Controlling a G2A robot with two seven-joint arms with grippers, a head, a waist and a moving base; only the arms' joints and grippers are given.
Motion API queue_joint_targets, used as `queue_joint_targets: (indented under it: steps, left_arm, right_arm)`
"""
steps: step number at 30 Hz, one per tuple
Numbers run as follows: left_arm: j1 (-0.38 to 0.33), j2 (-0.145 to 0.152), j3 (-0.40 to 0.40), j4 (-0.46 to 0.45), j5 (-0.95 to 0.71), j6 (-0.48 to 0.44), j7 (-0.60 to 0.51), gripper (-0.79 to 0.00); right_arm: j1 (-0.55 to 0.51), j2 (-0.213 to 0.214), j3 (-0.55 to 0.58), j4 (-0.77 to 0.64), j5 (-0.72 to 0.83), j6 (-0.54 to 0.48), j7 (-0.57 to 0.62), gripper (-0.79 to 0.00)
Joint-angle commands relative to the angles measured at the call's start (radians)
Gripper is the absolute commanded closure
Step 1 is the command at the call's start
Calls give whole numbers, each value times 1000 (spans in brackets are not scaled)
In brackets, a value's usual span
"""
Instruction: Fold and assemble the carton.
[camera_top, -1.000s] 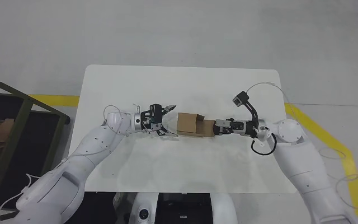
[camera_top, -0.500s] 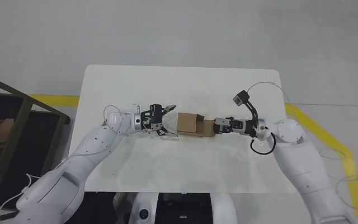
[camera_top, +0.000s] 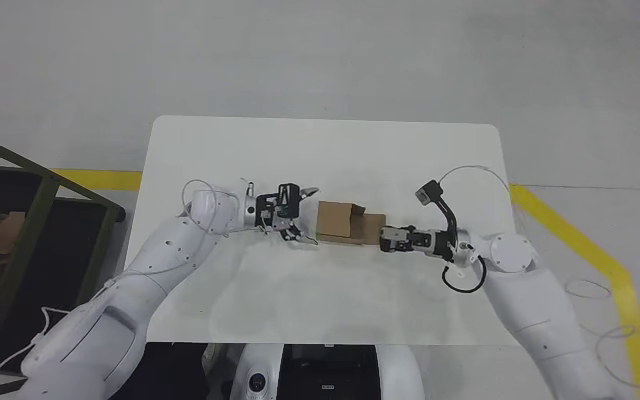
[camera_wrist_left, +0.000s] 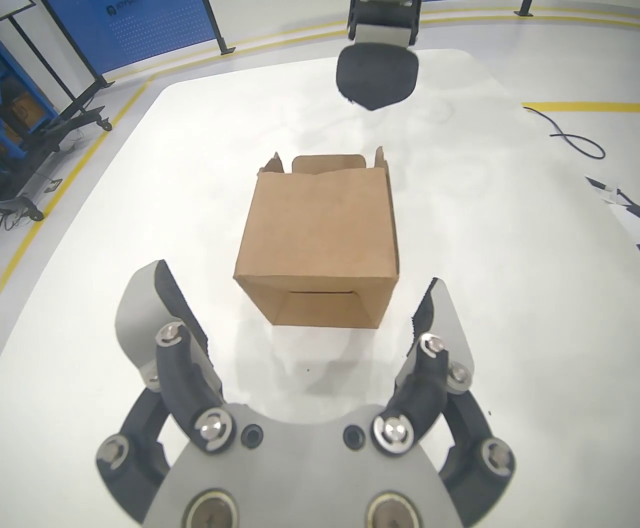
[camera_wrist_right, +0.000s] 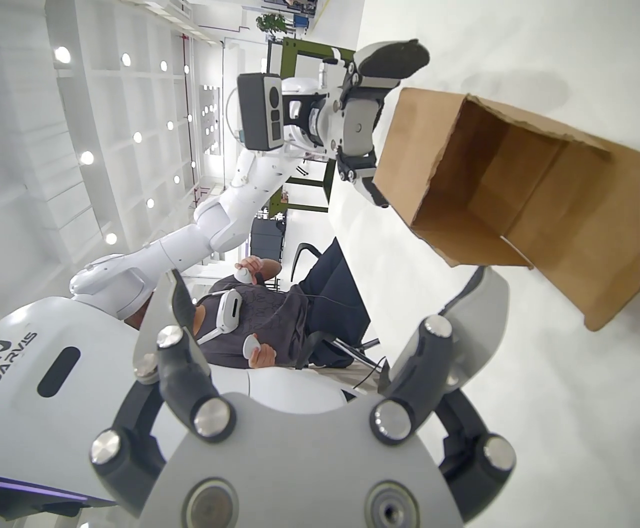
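A brown carton (camera_top: 340, 222) lies on its side in the middle of the white table (camera_top: 320, 150). Its mouth with loose flaps faces my right gripper (camera_top: 386, 241). The folded end faces my left gripper (camera_top: 303, 213). In the left wrist view the carton (camera_wrist_left: 320, 225) sits just beyond the open left gripper (camera_wrist_left: 297, 280), apart from both fingers. In the right wrist view the carton's (camera_wrist_right: 500, 190) hollow inside is visible. The open right gripper (camera_wrist_right: 325, 290) holds nothing, and one fingertip (camera_wrist_right: 480, 285) is close under the carton's lower edge. The left gripper (camera_wrist_right: 370, 125) stands left of the carton.
The right gripper's dark pad (camera_wrist_left: 377, 75) hangs beyond the carton's far end. A dark rack (camera_top: 40, 215) stands on the floor off the table's left side. Yellow tape (camera_top: 560, 225) marks the floor at the right. Bare tabletop surrounds the carton.
My right gripper has come down a little by the carton's flap. The left gripper turned slightly in place. The carton stayed put.
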Motion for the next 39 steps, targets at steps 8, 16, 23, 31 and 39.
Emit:
queue_joint_targets:
  steps: [8,16,23,31,39]
  left_arm:
    - [-19,-26,49,50,-32,-4,26,-785]
    - [-54,-50,83,128,-45,24,72,-785]
    - [-75,-67,109,169,-49,22,87,-785]
    - [-92,-83,129,208,-58,23,98,-686]
    - [-100,-92,142,230,-60,28,106,-656]
  right_arm:
    - [32,-11,-42,57,-14,-65,12,-785]
    - [65,-24,-86,130,-21,-103,10,-785]
    - [81,-25,-98,172,-29,-87,34,-570]
    - [73,-8,-68,155,-94,-40,35,-351]
    - [57,3,-66,104,-140,22,60,-332]
